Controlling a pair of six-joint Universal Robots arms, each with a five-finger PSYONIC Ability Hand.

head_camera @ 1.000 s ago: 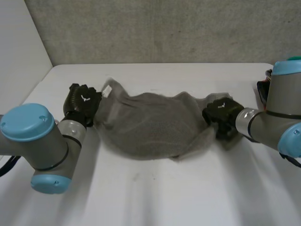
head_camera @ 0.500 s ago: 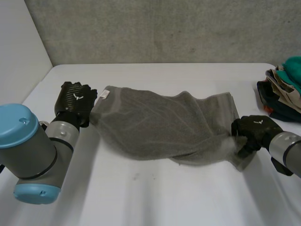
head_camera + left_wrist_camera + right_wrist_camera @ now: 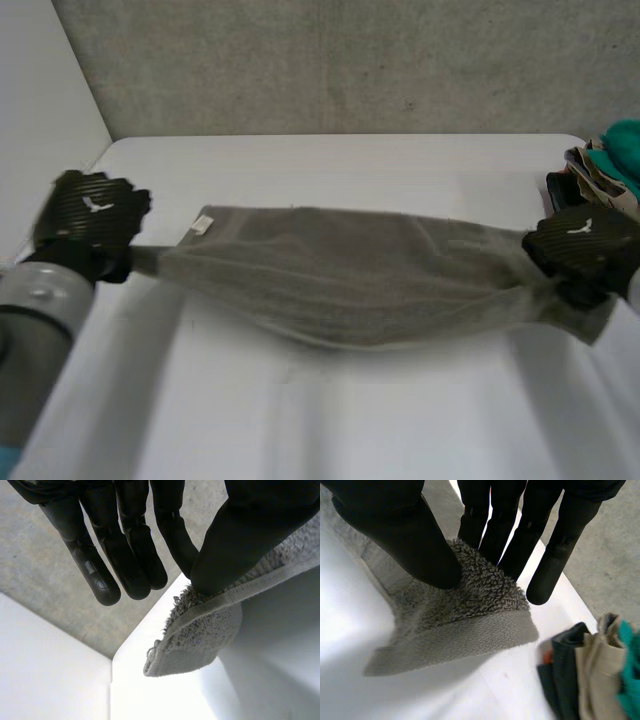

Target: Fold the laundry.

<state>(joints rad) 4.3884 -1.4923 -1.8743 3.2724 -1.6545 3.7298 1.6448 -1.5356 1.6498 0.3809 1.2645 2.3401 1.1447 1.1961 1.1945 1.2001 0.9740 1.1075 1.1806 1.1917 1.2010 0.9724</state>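
At the left side of the white table (image 3: 330, 160), the left hand (image 3: 88, 222) pinches one end of the grey towel (image 3: 360, 285). In the left wrist view its thumb presses the towel's edge against a finger, and the other fingers stick out straight. A small white tag (image 3: 202, 224) sits on the towel near this hand. The towel is pulled out long between the two hands, and its middle sags down toward the table. At the right end, the right hand (image 3: 580, 245) pinches the towel too, with its thumb on one side of the fluffy edge and its fingers on the other. Just past that hand, at the table's right edge, is a pile of clothes (image 3: 612, 160) in teal, tan and dark colours. The right hand is in front of the pile's lower part. A grey wall (image 3: 350, 60) stands behind the table.

A moment ago the hands were closer together and the towel was bunched and wrinkly. Now both hands have moved out to the sides, and the towel is stretched long and thin.
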